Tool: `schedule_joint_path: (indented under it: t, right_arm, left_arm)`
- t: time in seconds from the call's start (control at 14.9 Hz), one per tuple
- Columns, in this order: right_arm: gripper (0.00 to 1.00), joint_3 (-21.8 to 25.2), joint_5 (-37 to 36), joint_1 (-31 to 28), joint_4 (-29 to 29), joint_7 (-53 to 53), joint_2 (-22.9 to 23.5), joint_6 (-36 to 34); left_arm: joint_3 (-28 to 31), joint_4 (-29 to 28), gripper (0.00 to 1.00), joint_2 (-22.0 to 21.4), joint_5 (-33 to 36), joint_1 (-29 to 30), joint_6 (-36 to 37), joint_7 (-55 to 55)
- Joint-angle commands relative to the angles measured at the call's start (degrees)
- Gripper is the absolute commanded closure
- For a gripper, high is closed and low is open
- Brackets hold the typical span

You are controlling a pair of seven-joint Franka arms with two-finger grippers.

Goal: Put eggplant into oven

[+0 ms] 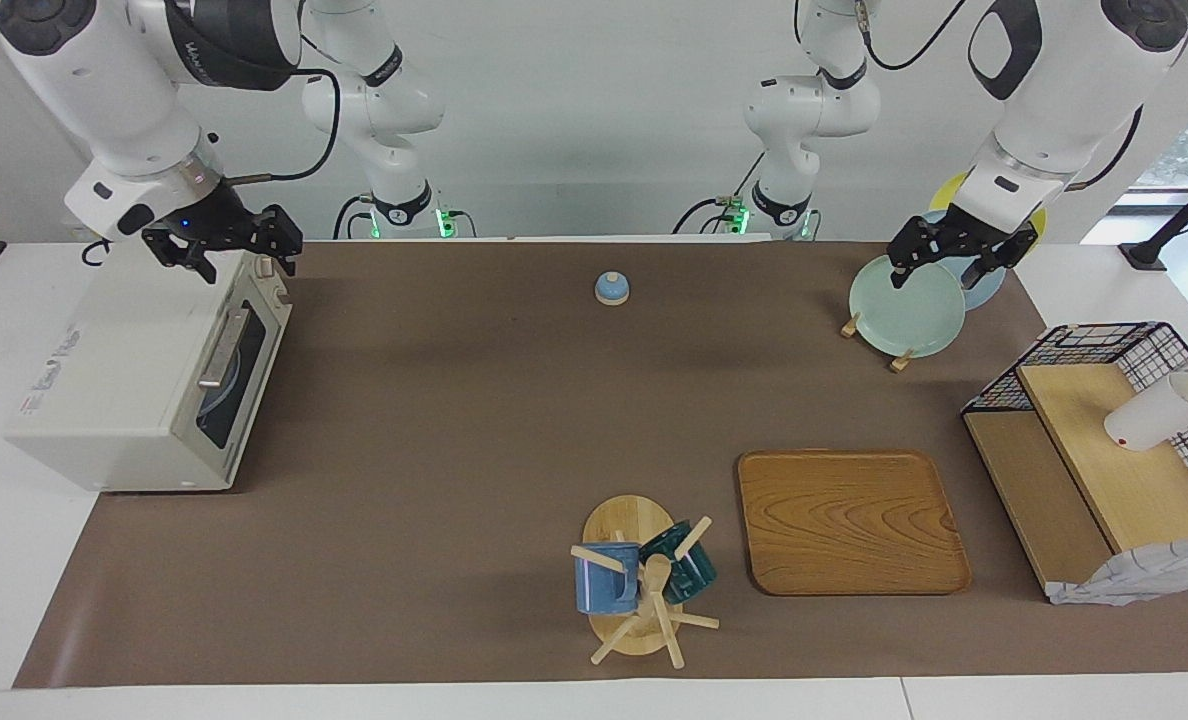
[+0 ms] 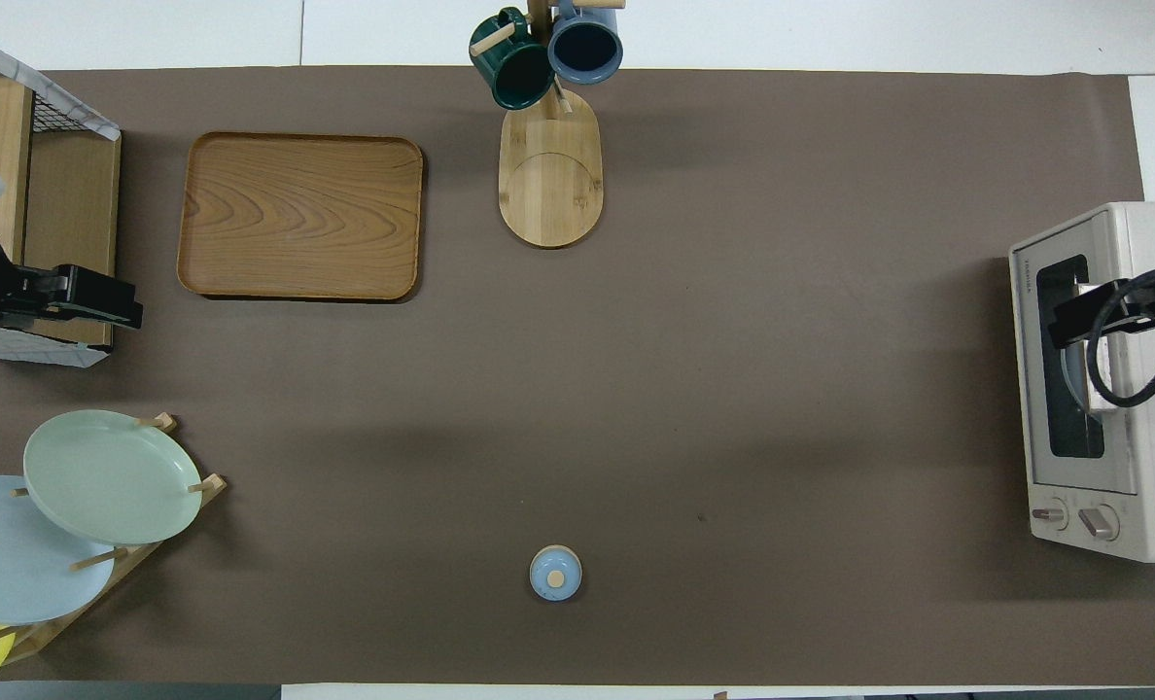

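Observation:
The off-white oven (image 1: 134, 380) (image 2: 1112, 389) stands at the right arm's end of the table. Its dark glass door is shut, and a pale round shape shows through the glass. No eggplant shows in either view. My right gripper (image 1: 237, 262) (image 2: 1073, 321) hangs open and empty over the oven's top edge, above the door and its bar handle (image 1: 224, 347). Beside the plate rack at the left arm's end, toward the shelf, my left gripper (image 1: 934, 278) (image 2: 101, 301) waits open, holding nothing.
A rack holds a green plate (image 1: 904, 305), a blue one and a yellow one. A small blue dome (image 1: 611, 289) sits near the robots. Farther out lie a wooden tray (image 1: 851, 520), a mug tree (image 1: 644, 580) with two mugs, and a wire-and-wood shelf (image 1: 1094, 450) with a white cup (image 1: 1154, 412).

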State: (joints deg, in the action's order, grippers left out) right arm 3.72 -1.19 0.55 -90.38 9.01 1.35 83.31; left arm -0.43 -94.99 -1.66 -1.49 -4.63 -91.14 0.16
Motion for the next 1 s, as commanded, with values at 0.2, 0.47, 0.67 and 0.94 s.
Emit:
schedule_joint_path:
  t: [0.2, 0.47, 0.67, 0.94]
  right_arm:
    - [0.0, 0.2, 1.6, 0.2, 1.5, -1.2, 0.8, -1.0]
    - [0.0, 0.1, 1.5, 0.3, 1.5, -3.7, 0.8, -0.7]
    - [0.0, -0.1, 0.5, 0.5, 1.8, -4.0, 0.4, -0.7]
    - [0.0, 0.0, 0.6, 0.5, 3.8, -7.8, 0.5, -0.8]
  left_arm:
    - [0.2, 0.0, 0.0, -0.4, 0.0, 0.1, 0.2, -0.3]
    - [0.2, 0.0, 0.0, -0.4, -0.1, 0.1, 0.2, -0.3]
    - [0.2, 0.0, 0.0, -0.4, -0.1, 0.1, 0.2, -0.3]
    - [0.2, 0.0, 0.0, -0.4, -0.1, 0.1, 0.2, -0.3]
